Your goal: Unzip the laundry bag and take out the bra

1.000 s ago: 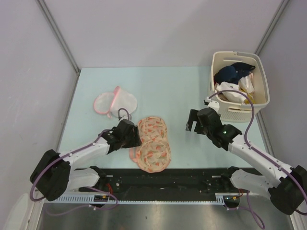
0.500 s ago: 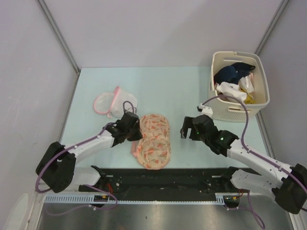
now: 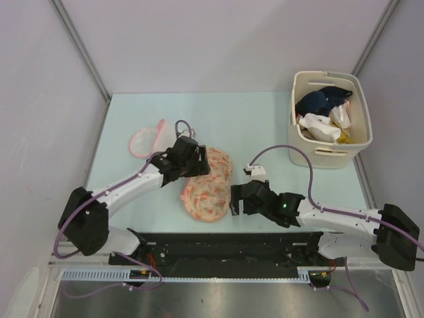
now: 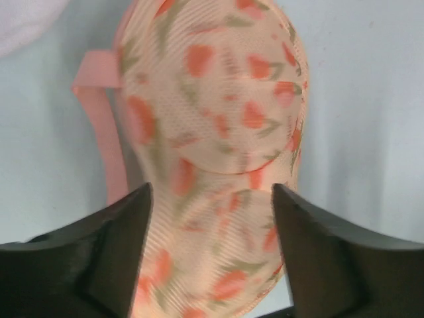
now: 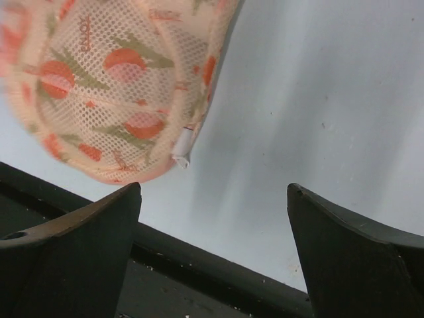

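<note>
Left gripper stands over the far end of the laundry bag. Its jaws are set wide, and the bag lies below them, seen in the gap between the fingers, so it is not held.

On the left of the table lies a round white cloth piece with a pink edge, partly under the left arm. Next comes the laundry bag, near the middle. It lies slanted, with its far end toward the right and its near end close to the black rail. The bag looks domed and closed, and what is inside cannot be made out through the mesh. At the far right stands a cream basket. It holds a navy garment, a white garment and a small yellow bit beside them.

The right gripper is low, just beside the right edge of the bag's near end. Its jaws are wide apart and hold nothing; only bare table is between them.

The left wrist view shows a pink loop at the left side of the bag, which the top view hides under the arm. The right wrist view shows the open mesh weave and a small white tab on the bag's edge, too small to see from above.
</note>
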Controlling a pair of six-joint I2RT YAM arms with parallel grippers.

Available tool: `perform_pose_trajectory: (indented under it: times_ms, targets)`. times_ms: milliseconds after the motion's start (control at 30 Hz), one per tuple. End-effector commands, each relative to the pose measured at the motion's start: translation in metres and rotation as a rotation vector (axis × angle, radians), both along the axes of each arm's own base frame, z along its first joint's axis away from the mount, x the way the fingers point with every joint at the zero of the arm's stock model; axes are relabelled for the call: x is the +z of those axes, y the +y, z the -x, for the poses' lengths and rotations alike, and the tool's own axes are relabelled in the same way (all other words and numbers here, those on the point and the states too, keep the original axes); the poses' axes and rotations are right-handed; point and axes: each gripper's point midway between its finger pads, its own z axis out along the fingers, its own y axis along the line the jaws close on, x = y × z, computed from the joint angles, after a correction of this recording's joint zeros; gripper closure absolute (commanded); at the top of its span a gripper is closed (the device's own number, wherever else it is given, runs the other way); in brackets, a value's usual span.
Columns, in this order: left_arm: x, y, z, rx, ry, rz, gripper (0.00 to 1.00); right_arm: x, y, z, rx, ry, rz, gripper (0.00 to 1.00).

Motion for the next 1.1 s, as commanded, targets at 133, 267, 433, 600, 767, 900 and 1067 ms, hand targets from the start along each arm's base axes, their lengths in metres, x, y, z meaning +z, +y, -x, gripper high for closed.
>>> perform_pose_trajectory:
  times_ms: [133,267,433,600,767,900,1067]
  targets:
    - [0.069,0.034,-0.010,0.012,-0.183,-0.126,0.04,-0.008,0.010,-0.027,-0.073,-0.001,-0.016,0.04]
    - [0.086,0.046,0.014,-0.011,-0.214,-0.084,0.08,-0.019,0.027,-0.034,-0.024,0.062,-0.071,0.14]
    - [0.067,0.046,0.048,-0.054,-0.139,-0.005,0.17,-0.022,0.068,-0.030,0.063,0.118,-0.214,0.19]
    - [0.030,0.029,0.077,-0.116,-0.025,0.114,0.31,-0.029,0.084,-0.033,0.072,0.155,-0.280,0.20]
    - [-0.013,0.018,0.109,-0.134,0.105,0.190,0.35,-0.037,0.079,-0.045,0.028,0.171,-0.287,0.47]
    - [-0.041,0.032,0.118,-0.087,0.148,0.149,0.33,-0.036,0.075,-0.053,0.007,0.164,-0.291,0.87]
    - [-0.075,0.035,0.111,-0.068,0.152,0.095,0.26,-0.034,0.068,-0.058,-0.016,0.151,-0.279,1.00]
